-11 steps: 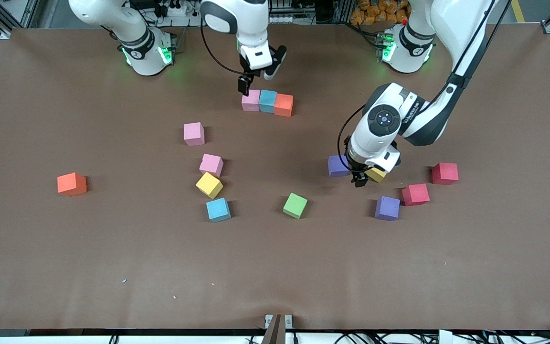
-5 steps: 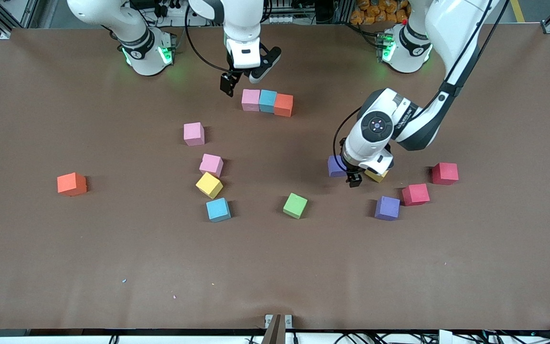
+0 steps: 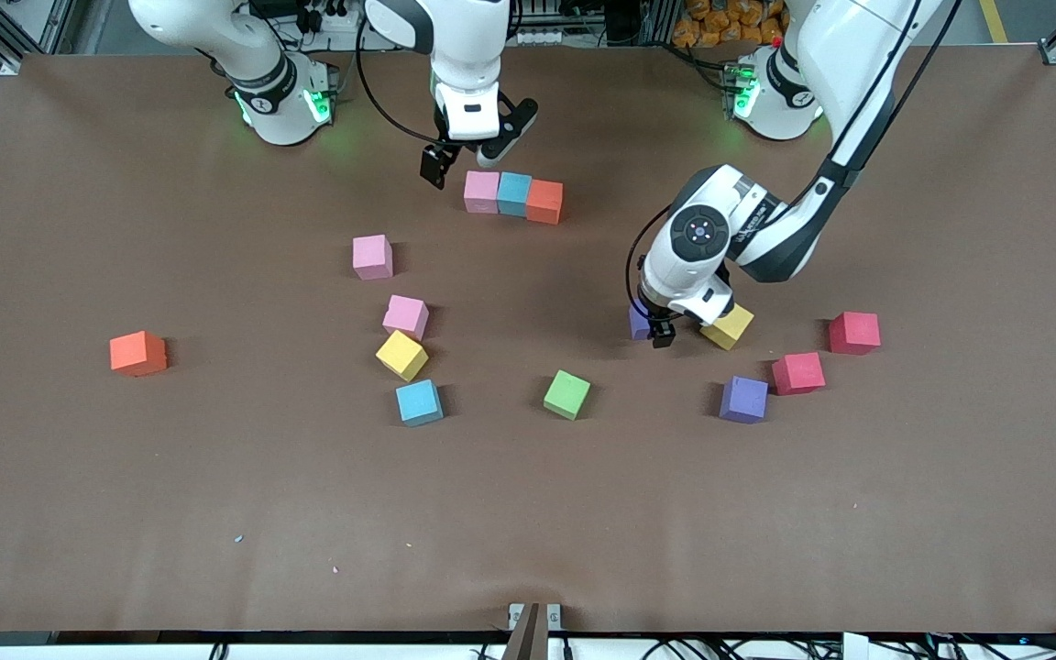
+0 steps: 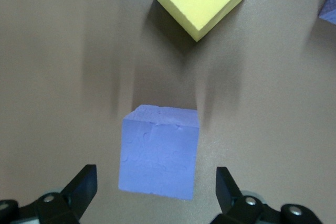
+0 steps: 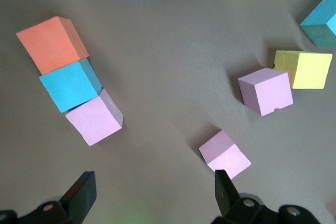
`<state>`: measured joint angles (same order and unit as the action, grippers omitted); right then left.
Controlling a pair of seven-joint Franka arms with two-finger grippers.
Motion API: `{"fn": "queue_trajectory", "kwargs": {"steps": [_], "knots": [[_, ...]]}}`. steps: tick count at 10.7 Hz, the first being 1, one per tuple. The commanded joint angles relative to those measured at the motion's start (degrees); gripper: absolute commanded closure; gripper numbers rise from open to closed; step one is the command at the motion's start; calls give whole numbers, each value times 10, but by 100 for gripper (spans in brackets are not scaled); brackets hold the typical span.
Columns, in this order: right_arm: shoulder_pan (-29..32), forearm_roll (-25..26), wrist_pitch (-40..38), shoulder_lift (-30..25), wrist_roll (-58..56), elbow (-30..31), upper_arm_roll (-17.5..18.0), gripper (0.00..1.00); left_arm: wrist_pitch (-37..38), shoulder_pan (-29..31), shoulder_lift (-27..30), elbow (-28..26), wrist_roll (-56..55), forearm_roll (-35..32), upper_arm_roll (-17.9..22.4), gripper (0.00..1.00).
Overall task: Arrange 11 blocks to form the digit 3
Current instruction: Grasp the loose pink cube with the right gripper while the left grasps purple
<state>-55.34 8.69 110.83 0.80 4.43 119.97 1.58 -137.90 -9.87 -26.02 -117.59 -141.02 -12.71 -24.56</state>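
Now we are seeing the left gripper, jaws spread wide and empty, hovering directly over the small purple foam cube beside the yellow foam cube on the bench. The right gripper, jaws wide too, is hanging beside the pink-blue-orange row.

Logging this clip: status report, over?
Left gripper open, over purple block. Right gripper open, empty, beside the pink-blue-orange row. Yellow block close by.

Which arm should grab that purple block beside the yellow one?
Left. The left gripper is open directly over the purple block, its fingers either side of it. The right gripper is open near the pink-blue-orange row, well away from that block.
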Motion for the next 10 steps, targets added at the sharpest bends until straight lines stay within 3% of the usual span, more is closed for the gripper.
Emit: {"fn": "queue_trajectory", "kwargs": {"steps": [1,4,6,8,10], "knots": [[2,55,-12,-11,58,0,6,0,-22,2,-6,-13,-52,-56,0,0],[24,42,29,61,89,0,4,0,-30,4,-24,-13,-63,-73,0,0],[72,4,26,57,88,-10,2,0,-38,0,-33,-13,-68,-84,0,0],[172,-2,60,80,76,-28,1,0,-40,1,-39,-12,-75,-94,0,0],[202,-2,71,88,77,-46,-32,0,-47,2,-44,-11,-75,-95,0,0]]}}
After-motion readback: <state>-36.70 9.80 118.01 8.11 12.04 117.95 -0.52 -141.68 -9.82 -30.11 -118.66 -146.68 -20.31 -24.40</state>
